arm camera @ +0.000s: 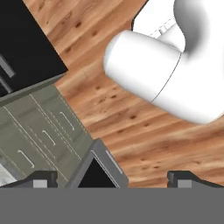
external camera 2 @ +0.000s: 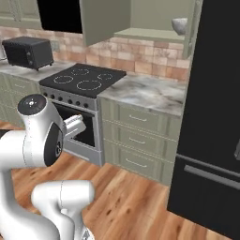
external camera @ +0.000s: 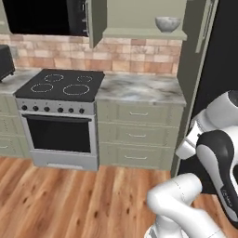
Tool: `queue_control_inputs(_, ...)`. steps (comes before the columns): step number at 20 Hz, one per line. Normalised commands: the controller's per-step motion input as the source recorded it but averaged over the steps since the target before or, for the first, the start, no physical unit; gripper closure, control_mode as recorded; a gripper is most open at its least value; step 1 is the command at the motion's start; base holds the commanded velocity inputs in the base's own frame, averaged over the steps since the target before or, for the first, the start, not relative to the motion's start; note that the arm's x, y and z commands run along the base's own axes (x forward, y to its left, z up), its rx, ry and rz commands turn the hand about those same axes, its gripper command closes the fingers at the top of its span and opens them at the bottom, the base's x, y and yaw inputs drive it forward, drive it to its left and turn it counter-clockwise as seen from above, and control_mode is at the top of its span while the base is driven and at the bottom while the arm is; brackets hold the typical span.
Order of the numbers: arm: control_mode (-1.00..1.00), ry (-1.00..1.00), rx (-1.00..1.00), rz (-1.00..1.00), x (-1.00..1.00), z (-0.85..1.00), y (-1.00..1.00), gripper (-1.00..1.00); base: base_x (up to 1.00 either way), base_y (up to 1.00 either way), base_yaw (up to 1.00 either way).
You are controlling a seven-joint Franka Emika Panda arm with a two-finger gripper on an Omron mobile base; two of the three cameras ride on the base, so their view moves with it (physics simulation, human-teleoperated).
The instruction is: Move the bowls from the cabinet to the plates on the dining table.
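Overhead, grey bowl on cabinet shelf; claw open, well apart, floorward.

**Around the stove: what we see in the kitchen**

We take the black stove as our landmark. Its oven door sits just below the cooktop. To the right of the stove we see a marble worktop, and under it green drawers with short handles. Behind the stove runs a brick backsplash. Left of the stove stands a black toaster oven. Far right of the stove is a tall black fridge. In front of the stove lies the wooden floor.
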Motion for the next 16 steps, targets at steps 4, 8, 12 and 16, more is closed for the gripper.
queue_control_inputs(4, 1.0, 0.0, 0.0, 0.0, 0.0, 0.0, 0.0, -1.0, 0.33, 0.64, -0.12)
queue_control_inputs(8, 1.0, 0.0, 0.0, 0.0, 0.0, 0.0, 0.0, -1.0, 0.47, 0.52, -0.16)
queue_control_inputs(12, 1.0, 0.0, 0.0, 0.0, 0.0, 0.0, 0.0, -1.0, 0.45, 0.05, -0.31)
queue_control_inputs(16, 1.0, 0.0, 0.0, 0.0, 0.0, 0.0, 0.0, -1.0, 0.08, -0.08, -0.46)
